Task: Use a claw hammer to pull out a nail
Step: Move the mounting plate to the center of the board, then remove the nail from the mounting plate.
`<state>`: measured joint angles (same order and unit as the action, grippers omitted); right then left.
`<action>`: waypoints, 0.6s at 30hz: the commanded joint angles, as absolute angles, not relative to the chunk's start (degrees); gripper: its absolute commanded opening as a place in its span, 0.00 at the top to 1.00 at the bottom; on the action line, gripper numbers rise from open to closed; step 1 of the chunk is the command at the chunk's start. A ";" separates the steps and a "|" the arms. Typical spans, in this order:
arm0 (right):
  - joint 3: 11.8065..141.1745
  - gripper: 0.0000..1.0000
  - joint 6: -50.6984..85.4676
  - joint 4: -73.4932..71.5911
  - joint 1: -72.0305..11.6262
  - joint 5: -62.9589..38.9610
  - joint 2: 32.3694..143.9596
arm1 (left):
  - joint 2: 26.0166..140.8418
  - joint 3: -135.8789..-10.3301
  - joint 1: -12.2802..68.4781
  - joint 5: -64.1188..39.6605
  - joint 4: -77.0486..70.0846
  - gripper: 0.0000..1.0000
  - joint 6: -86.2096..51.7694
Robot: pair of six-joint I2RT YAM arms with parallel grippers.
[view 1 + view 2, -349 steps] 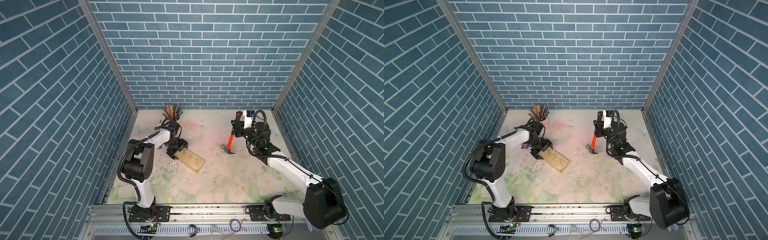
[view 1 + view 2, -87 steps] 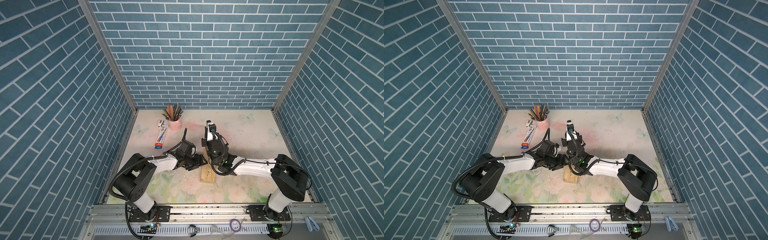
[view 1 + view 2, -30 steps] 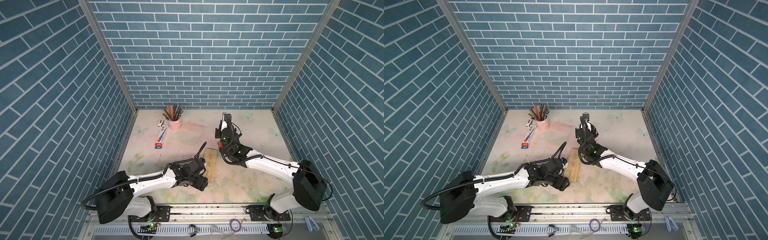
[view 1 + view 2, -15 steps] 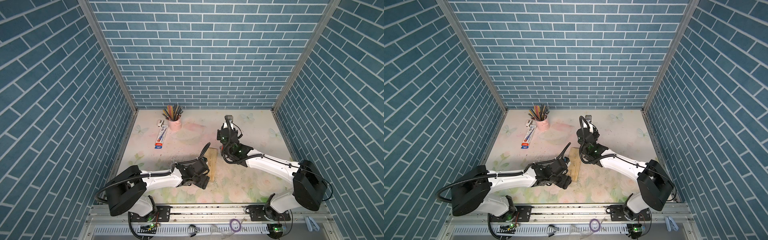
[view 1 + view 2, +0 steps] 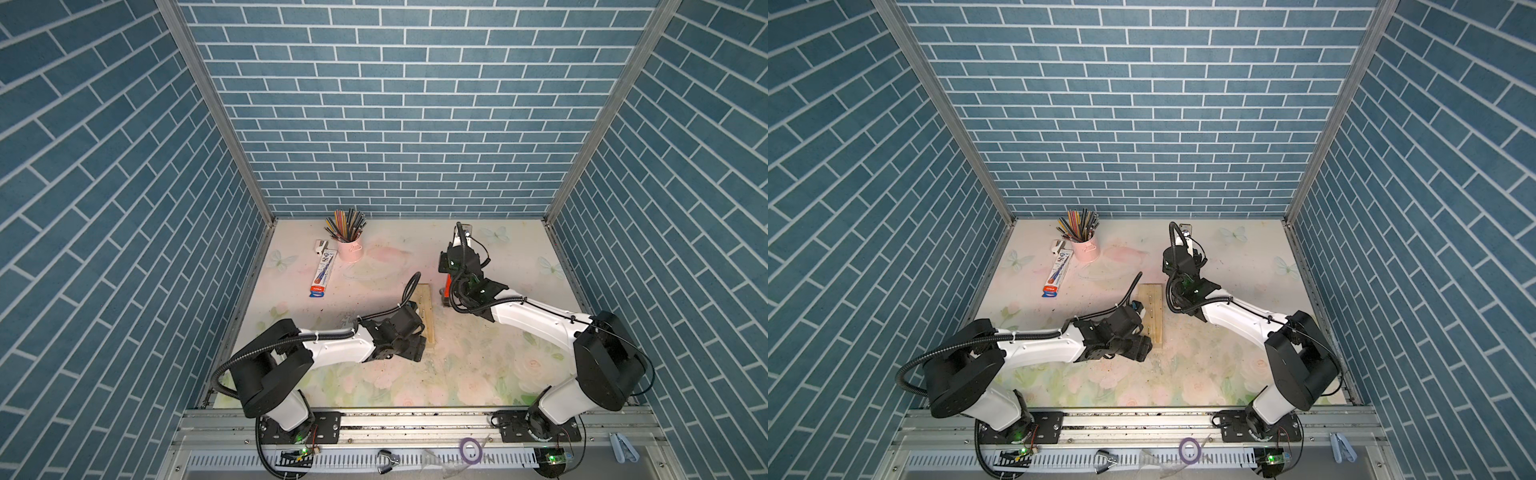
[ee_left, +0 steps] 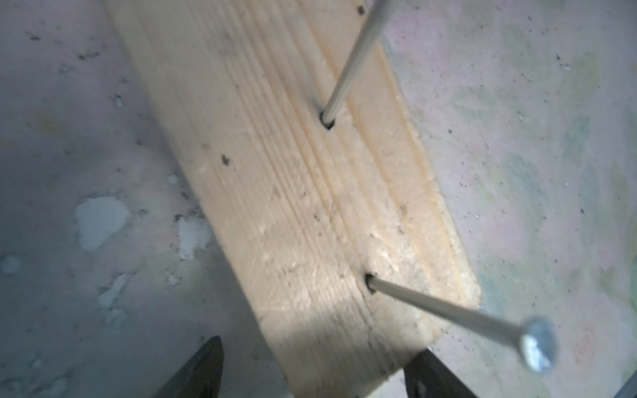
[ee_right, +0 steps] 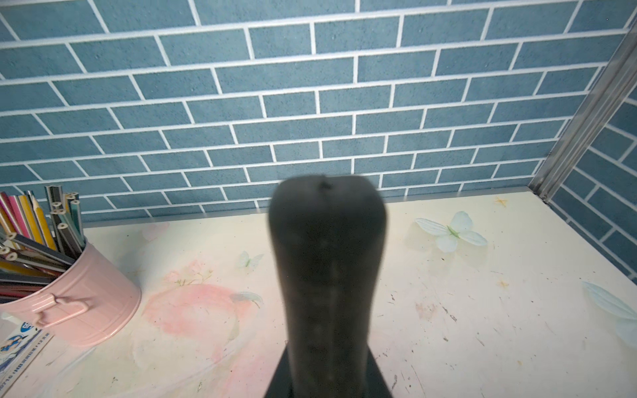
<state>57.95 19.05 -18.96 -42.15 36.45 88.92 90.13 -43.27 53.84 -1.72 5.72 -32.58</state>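
The left gripper (image 6: 315, 374) has its jaws spread wide, one dark fingertip (image 6: 203, 368) on either side of the near end of the wooden board (image 6: 293, 172), and on that side a gap shows beside the wood. Two nails lean up out of the board: the nail with the flat head (image 6: 537, 344) close to the near end, the second nail (image 6: 351, 58) further along. The right gripper (image 5: 454, 268) is clamped on the claw hammer (image 5: 445, 291). Its orange shaft slants down just beside the board's far right corner, and its black handle end points up toward the back wall. I can't tell whether the head touches the wood. The board lies front to back in mid-table. Right of the hammer, the floral table (image 5: 519, 257) runs open to the right wall, and an open strip separates the board's near end from the front rail (image 5: 415, 419). At the back left, a pink bucket (image 5: 350, 249) is packed with coloured pencils (image 5: 345, 222). A flat blue-and-white packet (image 5: 322, 274) lies just beside it.
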 commanded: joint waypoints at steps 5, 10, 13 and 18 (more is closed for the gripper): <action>63.82 1.00 15.12 -29.47 -41.48 33.64 90.09 | 86.07 -44.22 49.61 -8.03 5.11 0.18 -30.43; 67.41 1.00 12.60 -32.81 -41.49 32.45 93.24 | 82.22 -46.03 49.14 -11.72 7.52 0.18 -27.97; 68.72 1.00 10.80 -37.06 -41.48 31.53 95.18 | 79.01 -46.20 45.96 -11.66 8.87 0.18 -29.69; 68.60 1.00 4.78 -52.92 -42.58 30.62 99.77 | 75.30 -43.91 38.32 -17.13 6.73 0.19 -32.34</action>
<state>66.81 9.78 -37.36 -41.85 31.44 98.21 76.62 -44.93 41.19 -13.72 6.90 -31.07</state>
